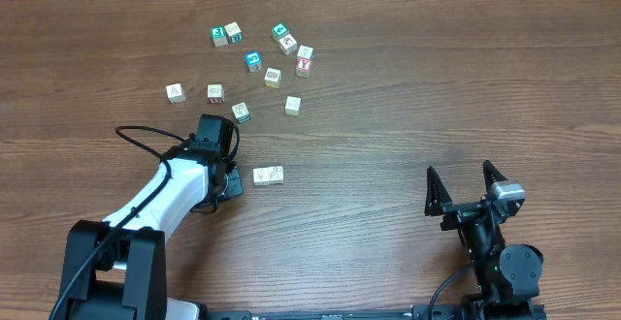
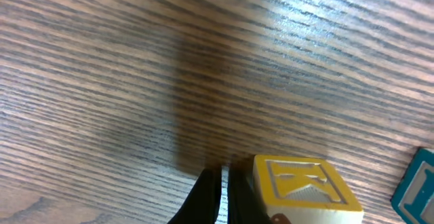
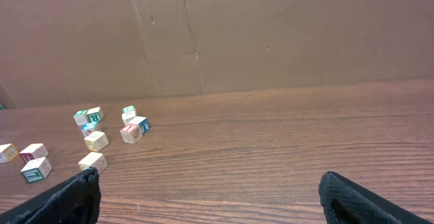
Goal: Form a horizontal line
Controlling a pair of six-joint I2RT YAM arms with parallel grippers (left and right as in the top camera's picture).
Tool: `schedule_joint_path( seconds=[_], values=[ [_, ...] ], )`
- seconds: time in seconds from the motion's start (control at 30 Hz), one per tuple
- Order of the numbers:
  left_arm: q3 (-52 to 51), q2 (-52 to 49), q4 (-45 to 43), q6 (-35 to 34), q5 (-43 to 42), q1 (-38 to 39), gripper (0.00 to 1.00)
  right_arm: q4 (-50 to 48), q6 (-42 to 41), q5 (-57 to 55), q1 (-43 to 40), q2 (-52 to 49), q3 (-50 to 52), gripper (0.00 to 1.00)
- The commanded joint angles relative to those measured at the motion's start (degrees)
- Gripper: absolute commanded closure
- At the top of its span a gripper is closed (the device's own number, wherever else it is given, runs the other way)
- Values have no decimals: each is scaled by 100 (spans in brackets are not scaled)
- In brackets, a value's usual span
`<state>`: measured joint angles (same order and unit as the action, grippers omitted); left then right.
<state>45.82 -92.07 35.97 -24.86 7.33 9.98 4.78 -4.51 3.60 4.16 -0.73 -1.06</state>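
Two small pale wooden cubes sit side by side as the short horizontal line (image 1: 268, 176) on the brown wood-grain table (image 1: 408, 107), left of centre and nearer than the other cubes; from overhead we see them touching. The left gripper (image 1: 231, 180), on its white-and-black arm (image 1: 170, 189), sits low over the table just left of that row, its fingers (image 2: 201, 200) clenched together with nothing between them. In the left wrist view we see a yellow-edged cube (image 2: 305, 187) bearing a letter K just right of the closed fingers, though we cannot tell whether they touch it, and a blue-edged cube (image 2: 415, 183) beyond it at the right edge. About a dozen loose scattered cubes (image 1: 273, 77) lie farther away, well apart from the row. The right gripper (image 1: 459, 172) hangs at the near right, its black fingers spread wide and holding nothing.
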Motion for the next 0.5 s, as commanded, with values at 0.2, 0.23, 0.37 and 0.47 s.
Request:
schedule_joint_path(
  seconds=[0.2, 0.23, 0.37, 0.47],
  values=[
    [-46, -92, -203, 181, -249, -22, 96, -13, 9, -48, -7, 57, 59, 0],
    [-46, -92, -229, 181, -249, -22, 96, -13, 9, -48, -7, 57, 59, 0],
    [-46, -92, -334, 199, -249, -22, 96, -13, 9, -48, -7, 57, 59, 0],
    [-48, -92, -376, 197, -249, -22, 96, -13, 9, -48, -7, 57, 59, 0]
  ],
)
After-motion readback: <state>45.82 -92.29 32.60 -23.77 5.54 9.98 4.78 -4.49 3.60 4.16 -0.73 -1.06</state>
